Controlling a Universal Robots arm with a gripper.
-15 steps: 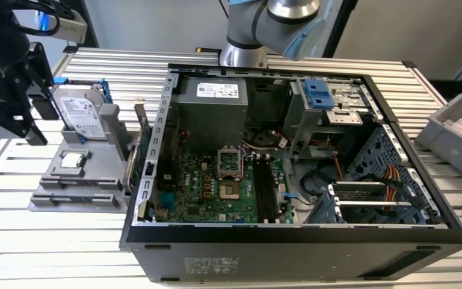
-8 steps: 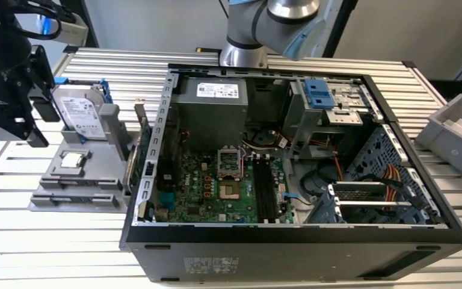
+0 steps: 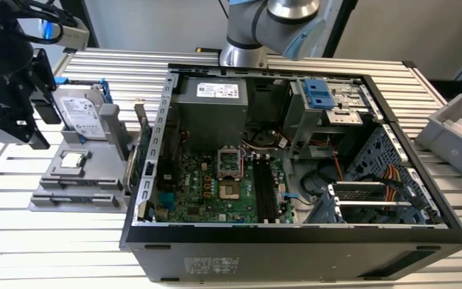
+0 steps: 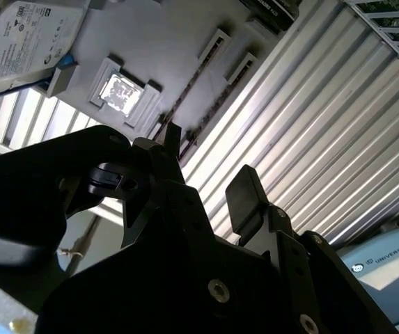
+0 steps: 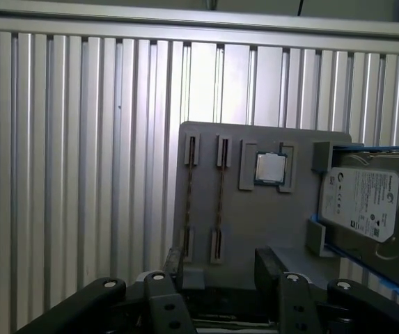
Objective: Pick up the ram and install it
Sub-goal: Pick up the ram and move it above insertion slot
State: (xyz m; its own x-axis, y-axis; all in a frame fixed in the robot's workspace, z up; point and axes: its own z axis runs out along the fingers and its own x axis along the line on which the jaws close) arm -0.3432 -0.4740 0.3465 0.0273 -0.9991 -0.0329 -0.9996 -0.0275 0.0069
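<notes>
In the exterior view, the gripper (image 3: 35,137) hangs at the exterior view's left, near the gray holder (image 3: 55,201). In the second wrist view, its fingers (image 4: 244,198) stand apart and hold nothing. In the first wrist view, two ram sticks (image 5: 190,195) stand edge-on in the holder's slots. Their long axes run parallel to the holder's edge opposite the hard drive (image 5: 366,209).

A robotics lab or assembly workshop: a ribbed aluminium worktop (image 3: 46,241) carries an opened computer case (image 3: 295,256), a grey parts fixture (image 3: 70,195) and a grey storage bin (image 3: 447,132).
</notes>
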